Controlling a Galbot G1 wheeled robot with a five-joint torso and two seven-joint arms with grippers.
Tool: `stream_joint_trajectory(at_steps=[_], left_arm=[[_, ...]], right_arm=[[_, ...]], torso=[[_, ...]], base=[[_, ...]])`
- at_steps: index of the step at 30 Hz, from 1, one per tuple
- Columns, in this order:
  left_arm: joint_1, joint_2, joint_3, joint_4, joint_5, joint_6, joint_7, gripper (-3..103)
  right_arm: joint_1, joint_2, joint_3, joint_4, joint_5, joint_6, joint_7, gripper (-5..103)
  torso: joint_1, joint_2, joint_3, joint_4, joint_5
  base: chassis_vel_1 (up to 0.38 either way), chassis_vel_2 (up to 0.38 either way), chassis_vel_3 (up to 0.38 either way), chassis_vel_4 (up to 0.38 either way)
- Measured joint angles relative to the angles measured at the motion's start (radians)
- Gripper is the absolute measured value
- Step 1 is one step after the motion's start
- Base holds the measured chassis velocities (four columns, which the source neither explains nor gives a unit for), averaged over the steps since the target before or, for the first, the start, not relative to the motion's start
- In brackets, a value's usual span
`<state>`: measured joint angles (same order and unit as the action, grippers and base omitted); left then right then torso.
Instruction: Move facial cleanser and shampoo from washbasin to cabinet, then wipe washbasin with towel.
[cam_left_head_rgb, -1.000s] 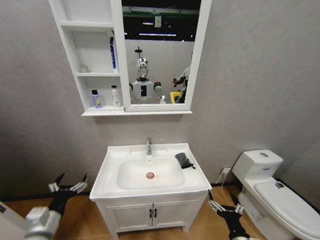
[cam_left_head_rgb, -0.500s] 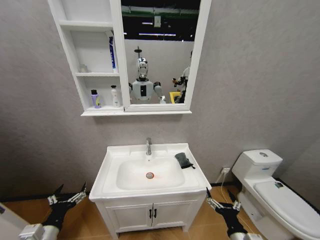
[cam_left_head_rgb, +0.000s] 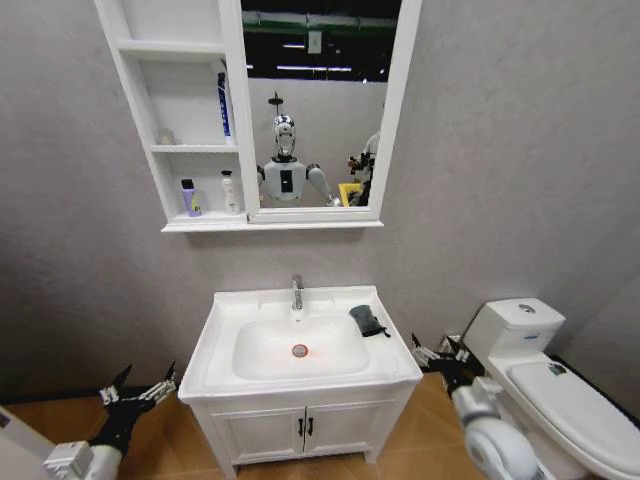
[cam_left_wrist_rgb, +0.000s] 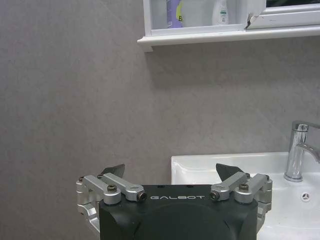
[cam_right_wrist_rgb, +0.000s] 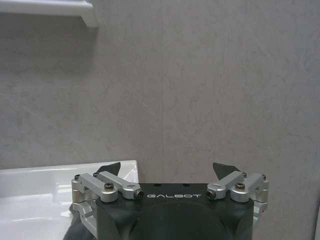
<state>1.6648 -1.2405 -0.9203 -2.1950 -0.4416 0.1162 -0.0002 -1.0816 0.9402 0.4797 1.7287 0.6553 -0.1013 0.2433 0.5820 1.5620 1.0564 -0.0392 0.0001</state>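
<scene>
The white washbasin (cam_left_head_rgb: 225, 330) stands on its vanity, with the dark grey towel (cam_left_head_rgb: 368, 320) lying on its right rim beside the tap (cam_left_head_rgb: 297, 292). Above it hangs the cabinet (cam_left_head_rgb: 237, 130). In its lowest compartment stand a purple bottle (cam_left_head_rgb: 189, 198) and a white bottle (cam_left_head_rgb: 230, 192); I cannot tell which is the facial cleanser and which the shampoo. My left gripper (cam_left_head_rgb: 138, 388) hangs open, low and left of the basin (cam_left_wrist_rgb: 225, 162). My right gripper (cam_left_head_rgb: 440, 352) is open just right of the basin's rim (cam_right_wrist_rgb: 50, 182), near the towel (cam_right_wrist_rgb: 80, 225).
A blue tube (cam_left_head_rgb: 226, 108) stands on the cabinet's middle shelf. A white toilet (cam_left_head_rgb: 545, 385) stands close to the right arm. The vanity's two doors (cam_left_head_rgb: 305, 428) are shut. Grey wall lies behind everything, and wooden floor shows on both sides.
My right gripper has moved forward, toward the wall beside the basin's right rim. My left gripper has sunk a little. Towel and bottles have not moved.
</scene>
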Motion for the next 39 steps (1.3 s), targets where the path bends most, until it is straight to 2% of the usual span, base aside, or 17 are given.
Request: stream_joint_trajectory(at_steps=[1, 3, 5, 6, 7, 13, 16, 17, 19, 21, 31, 34, 35, 36, 39], left_arm=[[0.0, 0.0, 0.0, 0.0, 0.0, 0.0, -0.001, 100], [0.0, 0.001, 0.001, 0.0, 0.0, 0.0, -0.001, 100], [0.0, 0.001, 0.001, 0.0, -0.001, 0.0, -0.001, 100], [0.0, 0.001, 0.001, 0.001, -0.001, 0.001, -0.001, 100], [-0.001, 0.001, 0.001, 0.001, -0.001, 0.001, -0.001, 100], [-0.001, 0.002, 0.001, 0.001, -0.001, 0.001, -0.002, 100], [-0.001, 0.002, 0.001, 0.001, -0.001, 0.001, -0.002, 100], [-0.001, 0.002, 0.001, 0.001, -0.001, 0.001, -0.002, 100], [-0.001, 0.002, 0.002, 0.001, -0.001, 0.001, -0.002, 100], [-0.001, 0.002, 0.002, 0.001, -0.001, 0.001, -0.002, 100], [-0.001, 0.002, 0.002, 0.001, -0.002, 0.001, -0.003, 100], [-0.001, 0.002, 0.002, 0.001, -0.002, 0.001, -0.003, 100], [-0.001, 0.002, 0.002, 0.001, -0.002, 0.001, -0.003, 100], [-0.001, 0.002, 0.002, 0.001, -0.002, 0.001, -0.003, 100], [-0.001, 0.002, 0.002, 0.001, -0.002, 0.001, -0.003, 100]], right_arm=[[0.114, 0.002, -0.062, -0.11, 0.007, -0.003, -0.022, 100], [0.166, 0.006, -0.093, -0.16, 0.009, -0.001, -0.034, 100], [0.219, 0.013, -0.134, -0.22, 0.016, 0.0, -0.048, 100], [0.314, 0.03, -0.208, -0.311, 0.035, 0.002, -0.073, 100], [0.382, 0.049, -0.259, -0.374, 0.048, 0.004, -0.092, 100], [0.503, 0.119, -0.376, -0.552, 0.034, 0.035, -0.151, 100], [0.514, 0.139, -0.391, -0.579, 0.026, 0.038, -0.151, 100], [0.523, 0.173, -0.413, -0.62, 0.009, 0.044, -0.151, 100], [0.534, 0.211, -0.427, -0.676, -0.031, 0.065, -0.158, 100], [0.539, 0.224, -0.431, -0.697, -0.052, 0.079, -0.162, 100], [0.549, 0.233, -0.44, -0.751, -0.086, 0.111, -0.174, 100], [0.554, 0.232, -0.439, -0.76, -0.086, 0.118, -0.178, 103], [0.56, 0.232, -0.439, -0.772, -0.088, 0.128, -0.183, 97], [0.565, 0.231, -0.439, -0.78, -0.089, 0.132, -0.186, 97], [0.575, 0.23, -0.44, -0.795, -0.081, 0.132, -0.188, 88]], torso=[[0.0, 0.0, 0.0, 0.0004, 0.0004], [0.0, 0.0, 0.0, -0.0005, 0.0004], [0.0, 0.0, 0.0, -0.0001, -0.0009], [0.0, 0.0, 0.0, -0.0004, 0.0007], [0.0, 0.0, 0.0, -0.0002, -0.0005], [0.0, 0.0, 0.0, -0.0004, -0.0005], [0.0, 0.0, 0.0, -0.0004, -0.0007], [0.0, 0.0, 0.0, -0.0003, 0.0003], [0.0, 0.0, 0.0, -0.0002, -0.0002], [0.0, 0.0, 0.0, -0.0001, -0.0001], [0.0, 0.0, 0.0, -0.0005, -0.0002], [0.0, 0.0, 0.0, -0.0003, -0.0001], [0.0, 0.0, 0.0, -0.0003, -0.0001], [0.0, 0.0, 0.0, -0.0003, -0.0001], [0.0, 0.0, 0.0, -0.0003, -0.0001]], base=[[0.0, 0.0, 0.0, 0.0], [0.0, 0.0, 0.0, 0.0], [0.0, 0.0, 0.0, 0.0], [0.0, 0.0, 0.0, 0.0], [0.0, 0.0, 0.0, 0.0], [0.0, 0.0, 0.0, 0.0], [0.0, 0.0, 0.0, 0.0], [0.0, 0.0, 0.0, 0.0], [0.0, 0.0, 0.0, 0.0], [0.0, 0.0, 0.0, 0.0], [0.0, 0.0, 0.0, 0.0], [0.0, 0.0, 0.0, 0.0], [0.0, 0.0, 0.0, 0.0], [0.0, 0.0, 0.0, 0.0], [0.0, 0.0, 0.0, 0.0]])
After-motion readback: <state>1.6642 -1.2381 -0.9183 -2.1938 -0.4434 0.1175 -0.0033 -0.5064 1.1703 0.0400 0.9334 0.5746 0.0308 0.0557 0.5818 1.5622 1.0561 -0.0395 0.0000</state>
